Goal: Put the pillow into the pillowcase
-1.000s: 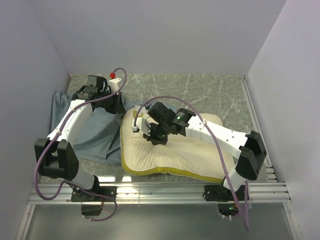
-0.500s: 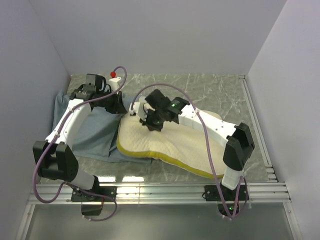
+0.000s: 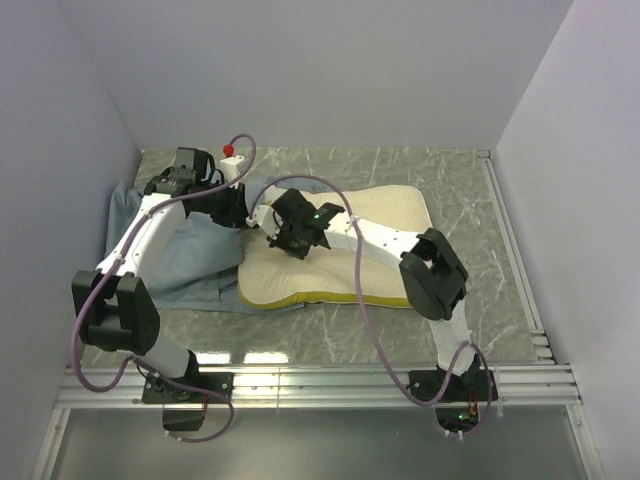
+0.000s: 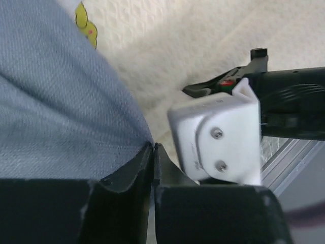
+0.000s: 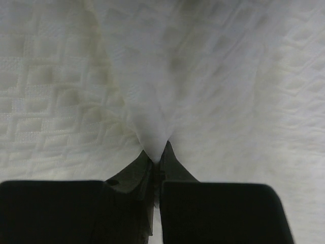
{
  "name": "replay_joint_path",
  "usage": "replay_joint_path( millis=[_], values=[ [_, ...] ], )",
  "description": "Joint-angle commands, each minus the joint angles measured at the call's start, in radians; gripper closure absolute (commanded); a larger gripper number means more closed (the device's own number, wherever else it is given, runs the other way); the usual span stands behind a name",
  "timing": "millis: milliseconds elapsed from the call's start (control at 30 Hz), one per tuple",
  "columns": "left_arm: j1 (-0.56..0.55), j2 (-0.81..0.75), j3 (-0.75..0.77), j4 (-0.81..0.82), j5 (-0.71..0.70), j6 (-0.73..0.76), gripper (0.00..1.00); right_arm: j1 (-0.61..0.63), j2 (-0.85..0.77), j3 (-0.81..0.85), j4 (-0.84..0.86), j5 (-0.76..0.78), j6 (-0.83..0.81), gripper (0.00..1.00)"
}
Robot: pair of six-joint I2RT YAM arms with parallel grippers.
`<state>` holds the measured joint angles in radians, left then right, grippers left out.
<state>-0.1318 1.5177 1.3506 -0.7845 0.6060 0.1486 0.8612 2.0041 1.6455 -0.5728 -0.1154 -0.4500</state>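
Top view: the pillow (image 3: 300, 282) is lying across the table (image 3: 480, 290), its yellow edge facing the arm bases. The pillowcase (image 3: 190, 262) is lying blue-grey side up at the pillow's left end, which is overlapping its edge. No cloth is covering the pillow yet. The left gripper (image 3: 238, 212) is sitting at the pillow's far left corner, the right gripper (image 3: 280, 238) just inside that corner.

Left wrist view: the claw is closed, pinching the pillowcase edge beside the pillow. A yellow logo (image 4: 85, 23) is peeking out past the cloth.

Right wrist view: the claw is closed tight, nipping a peaked fold of the pillow's quilted cover.

Judgement: the arms appear to be feeding the pillow's left end toward the opening. Next, the left claw needs to be lifting the hem while the right is pushing the pillow under it. Cannot tell whether one layer or both is pinched.
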Motion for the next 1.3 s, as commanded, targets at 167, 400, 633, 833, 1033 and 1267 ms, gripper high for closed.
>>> replay_joint_path(
  millis=[167,400,633,833,1033,1267],
  values=[
    [0.185,-0.043,-0.013,0.007,0.026,0.028,0.43,-0.050,0.032,0.082,0.156,0.053,0.181,1.00],
    [0.258,-0.316,-0.221,-0.133,-0.129,0.397,0.34,-0.073,0.022,0.099,0.137,-0.027,0.278,1.00],
    [0.236,-0.459,-0.502,-0.011,-0.157,0.419,0.49,-0.074,0.039,0.134,0.111,-0.061,0.304,1.00],
    [0.077,-0.406,-0.602,0.276,-0.360,0.257,0.51,-0.074,0.039,0.131,0.105,-0.079,0.323,1.00],
    [0.075,-0.272,-0.587,0.433,-0.523,0.149,0.49,-0.083,0.041,0.129,0.106,-0.084,0.347,1.00],
    [0.075,-0.223,-0.604,0.533,-0.578,0.115,0.43,-0.091,0.036,0.114,0.110,-0.099,0.373,1.00]
  ],
)
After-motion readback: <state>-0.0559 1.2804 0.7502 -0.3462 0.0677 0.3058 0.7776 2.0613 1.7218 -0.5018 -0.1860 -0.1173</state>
